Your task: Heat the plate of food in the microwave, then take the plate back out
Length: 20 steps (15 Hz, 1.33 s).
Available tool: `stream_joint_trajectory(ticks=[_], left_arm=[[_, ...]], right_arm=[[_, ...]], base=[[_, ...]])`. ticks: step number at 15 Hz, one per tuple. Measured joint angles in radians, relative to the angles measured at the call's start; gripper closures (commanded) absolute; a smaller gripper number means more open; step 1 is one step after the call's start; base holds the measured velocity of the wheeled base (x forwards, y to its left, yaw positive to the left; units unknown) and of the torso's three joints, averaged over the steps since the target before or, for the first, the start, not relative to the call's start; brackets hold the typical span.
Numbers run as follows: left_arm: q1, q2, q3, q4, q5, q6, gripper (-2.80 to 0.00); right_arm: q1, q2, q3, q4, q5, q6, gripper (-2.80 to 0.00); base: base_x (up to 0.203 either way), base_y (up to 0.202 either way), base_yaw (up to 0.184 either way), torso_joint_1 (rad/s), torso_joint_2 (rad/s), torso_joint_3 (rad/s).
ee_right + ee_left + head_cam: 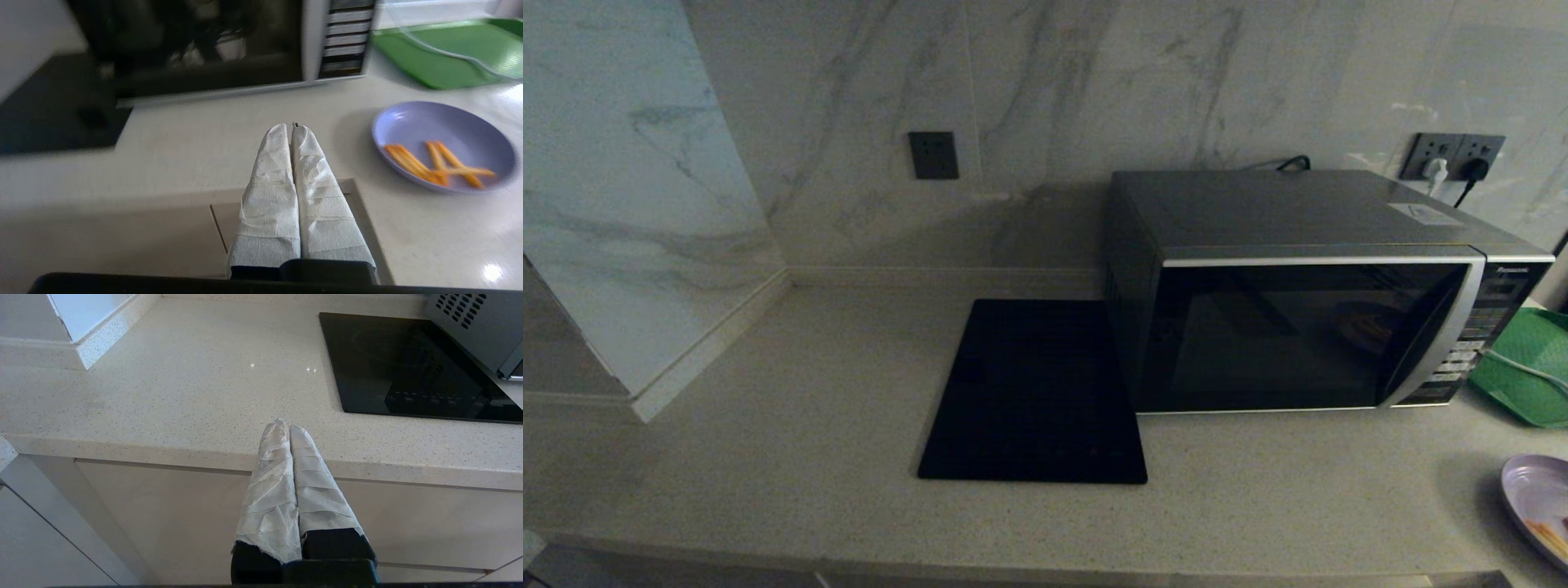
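- Microwave: brushed silver-grey metal casing, glossy dark glass door, shiny silver trim.
- Black slab just left of microwave: smooth, glossy glass-like face.
- Countertop under microwave: speckled stone, polished.
- Plate of food: smooth matt plastic look.
- Green tray right of microwave: plastic, slightly glossy.
- Right gripper, left gripper: fingers wrapped in crinkled white cloth-like tape.

Speckled countertop carries microwave, black slab, plate of food, apparently tray.
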Motion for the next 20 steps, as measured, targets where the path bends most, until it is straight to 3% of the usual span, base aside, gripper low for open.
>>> stream_joint_trajectory(ticks=[4, 7, 11, 14, 20], left_arm=[[0.000, 0.000, 0.000, 0.000, 0.000, 0.001, 0.00], [-0.001, 0.000, 0.000, 0.001, 0.000, 0.000, 0.00], [0.000, 0.000, 0.000, 0.000, 0.000, 0.000, 0.00], [-0.002, 0.000, 0.000, 0.000, 0.000, 0.000, 0.00], [0.000, 0.000, 0.000, 0.001, 0.000, 0.000, 0.00]], right_arm=[[0.000, 0.000, 0.152, -0.114, 0.064, -0.024, 0.00], [0.000, -0.001, 0.182, -0.124, 0.075, -0.057, 0.00], [0.000, 0.000, 0.185, -0.125, 0.071, -0.027, 0.00], [0.000, 0.000, 0.185, -0.125, 0.062, 0.060, 0.00], [0.000, 0.000, 0.185, -0.125, 0.062, 0.063, 0.00]], base=[[0.000, 0.000, 0.000, 0.000, 0.00, 0.000], [0.000, 0.000, 0.000, 0.000, 0.00, 0.000], [0.000, 0.000, 0.000, 0.000, 0.00, 0.000], [0.000, 0.000, 0.000, 0.000, 0.00, 0.000], [0.000, 0.000, 0.000, 0.000, 0.00, 0.000]])
